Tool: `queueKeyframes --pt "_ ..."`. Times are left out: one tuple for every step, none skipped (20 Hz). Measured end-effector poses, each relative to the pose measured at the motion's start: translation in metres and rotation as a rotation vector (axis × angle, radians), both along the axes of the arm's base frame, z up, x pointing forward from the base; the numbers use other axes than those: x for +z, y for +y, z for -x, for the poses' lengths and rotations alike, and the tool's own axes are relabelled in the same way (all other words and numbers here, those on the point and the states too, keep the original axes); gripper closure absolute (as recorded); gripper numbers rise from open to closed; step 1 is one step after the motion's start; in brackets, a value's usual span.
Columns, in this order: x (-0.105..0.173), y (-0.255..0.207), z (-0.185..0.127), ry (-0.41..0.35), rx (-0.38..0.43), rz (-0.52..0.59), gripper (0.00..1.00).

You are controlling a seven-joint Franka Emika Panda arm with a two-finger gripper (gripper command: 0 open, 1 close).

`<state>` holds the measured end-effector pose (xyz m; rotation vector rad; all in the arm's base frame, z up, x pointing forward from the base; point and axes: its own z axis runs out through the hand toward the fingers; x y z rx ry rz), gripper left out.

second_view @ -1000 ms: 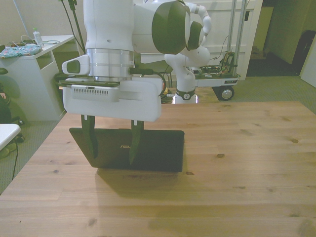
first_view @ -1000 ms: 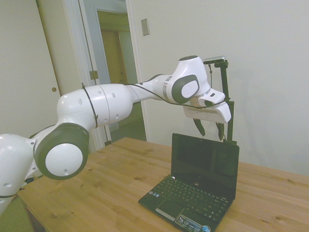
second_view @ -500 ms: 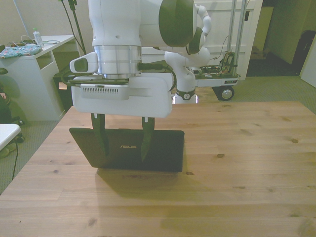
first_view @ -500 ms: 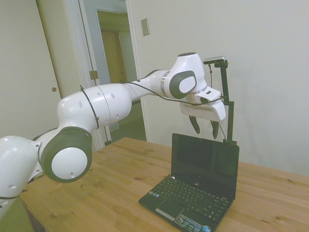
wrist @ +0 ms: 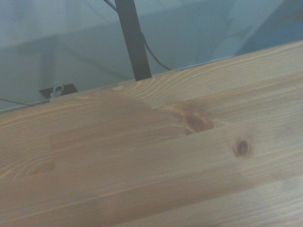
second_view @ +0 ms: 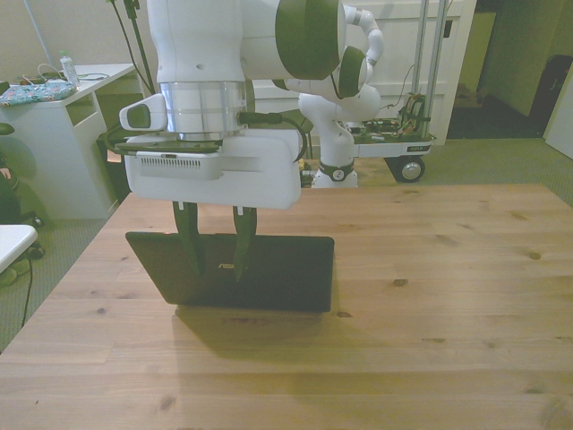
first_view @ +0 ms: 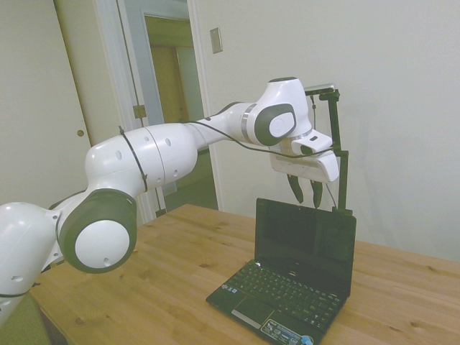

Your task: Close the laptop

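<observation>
A Franka gripper, fingers released and narrowly parted, hangs above the open laptop at six o'clock on the worktop; best pushed from behind the lid's top edge.

Black laptop open, screen upright, on table.

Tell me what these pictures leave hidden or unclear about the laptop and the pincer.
- Laptop keyboard and screen: hidden in the front view, only the lid's back shows.
- Palm-rest stickers: too small in the side view, partly cut off by the bottom edge.
- Laptop and pincer: absent from the wrist view.
</observation>
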<state>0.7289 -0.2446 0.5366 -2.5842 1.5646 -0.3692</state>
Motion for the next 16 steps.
queueKeyframes --pt "-0.001 0.0 0.001 0.008 -0.002 -0.003 1.0" --pt "-0.002 -0.001 0.002 0.02 -0.005 -0.007 1.0" --pt "-0.003 -0.001 0.004 0.033 -0.006 -0.012 1.0" --pt "-0.004 -0.001 0.005 0.046 -0.007 -0.016 1.0" --pt "-0.006 -0.001 0.007 0.059 -0.007 -0.02 1.0" --pt "-0.007 -0.001 0.008 0.071 -0.007 -0.024 1.0" --pt "-0.008 0.0 0.009 0.084 -0.008 -0.029 1.0" --pt "-0.008 0.001 0.011 0.098 -0.008 -0.034 1.0" --pt "-0.008 0.002 0.013 0.113 -0.009 -0.041 1.0" --pt "-0.007 0.004 0.014 0.123 -0.009 -0.045 1.0" --pt "-0.006 0.006 0.016 0.131 -0.009 -0.048 1.0" --pt "-0.005 0.008 0.017 0.137 -0.009 -0.051 1.0" --pt "-0.004 0.01 0.018 0.142 -0.009 -0.052 1.0" --pt "-0.003 0.013 0.019 0.146 -0.008 -0.053 1.0" --pt "-0.003 0.015 0.02 0.151 -0.007 -0.054 1.0" --pt "-0.001 0.018 0.021 0.156 -0.006 -0.056 1.0"
